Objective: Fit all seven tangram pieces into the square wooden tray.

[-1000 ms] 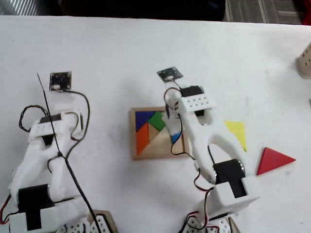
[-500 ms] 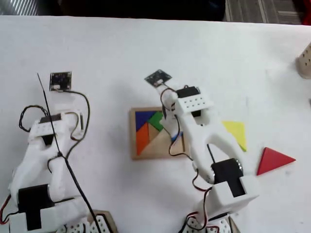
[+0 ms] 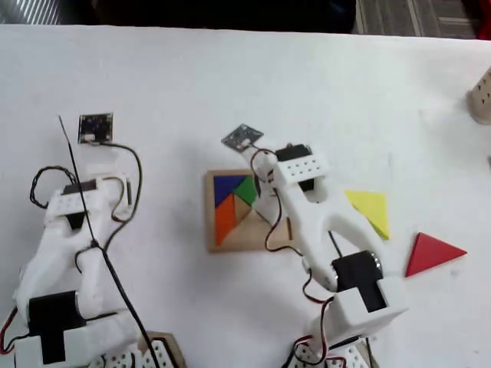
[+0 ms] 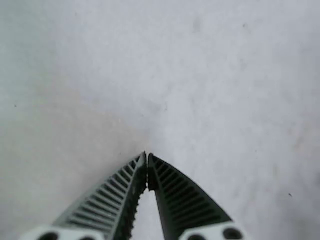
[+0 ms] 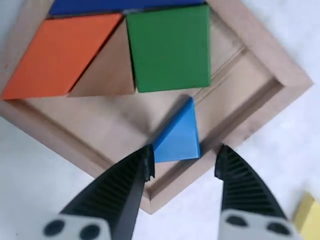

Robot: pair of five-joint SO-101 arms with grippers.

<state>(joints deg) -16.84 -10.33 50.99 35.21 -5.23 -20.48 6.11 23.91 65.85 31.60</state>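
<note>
Tray (image 3: 208,218) sits on the desk (image 3: 192,77) between the two arms, partly under the right arm's wrist. Packed together inside it: big blue triangle (image 3: 225,186), green square (image 5: 167,47), orange parallelogram (image 5: 60,55), tan triangle (image 5: 107,70). Small blue triangle (image 5: 178,137) lies flat on the tray floor near a corner, tip just by the green square. Right pincer (image 5: 185,152) is open, jaws either side of the small blue triangle, one finger at its corner, a gap at the other. Yellow triangle (image 3: 370,208) and red triangle (image 3: 432,253) lie on the desk outside the tray, beyond the right arm, apart from each other. Left pincer (image 4: 146,159) is closed, tips together, over the desk, well apart from the tray
</note>
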